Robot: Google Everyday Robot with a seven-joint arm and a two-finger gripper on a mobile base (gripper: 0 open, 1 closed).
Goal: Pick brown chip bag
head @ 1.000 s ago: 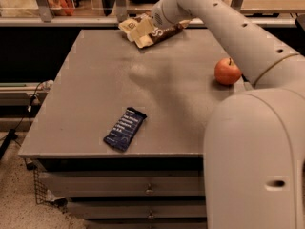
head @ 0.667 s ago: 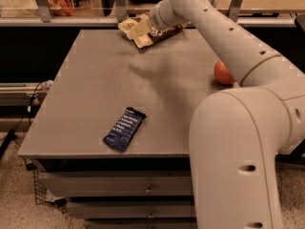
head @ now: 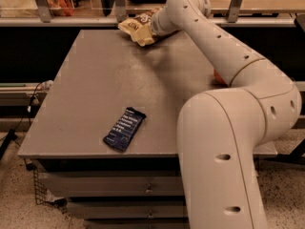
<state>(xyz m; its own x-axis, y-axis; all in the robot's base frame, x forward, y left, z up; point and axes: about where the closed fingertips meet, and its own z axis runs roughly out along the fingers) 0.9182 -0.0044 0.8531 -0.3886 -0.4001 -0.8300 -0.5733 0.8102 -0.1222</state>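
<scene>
From my station I see the gripper (head: 148,31) at the far edge of the grey tabletop (head: 95,80), at the end of the white arm (head: 224,46), which reaches from the near right diagonally up and across the surface. The gripper's tip sits right against the brown chip bag (head: 132,27). The arm's wrist covers the contact, so I cannot tell how far the jaws are open or whether they have hold of the bag.

The brown chip bag lies at the back of the tabletop, a little left of centre, just in front of the metal rail (head: 76,20) that runs along the rear. Its cream-tan end points left and toward me. The darker brown part with white lettering is nearer the gripper and partly hidden by it. I cannot tell whether the bag rests flat or is slightly raised.

Near the front edge, well apart from the bag, a dark-blue bar wrapper (head: 125,128) lies flat and angled. On the right side a sliver of something orange-red (head: 218,77) shows just behind the arm, mostly hidden. Below the tabletop are grey drawers (head: 109,185), and a dark cable (head: 32,99) hangs at the left.
</scene>
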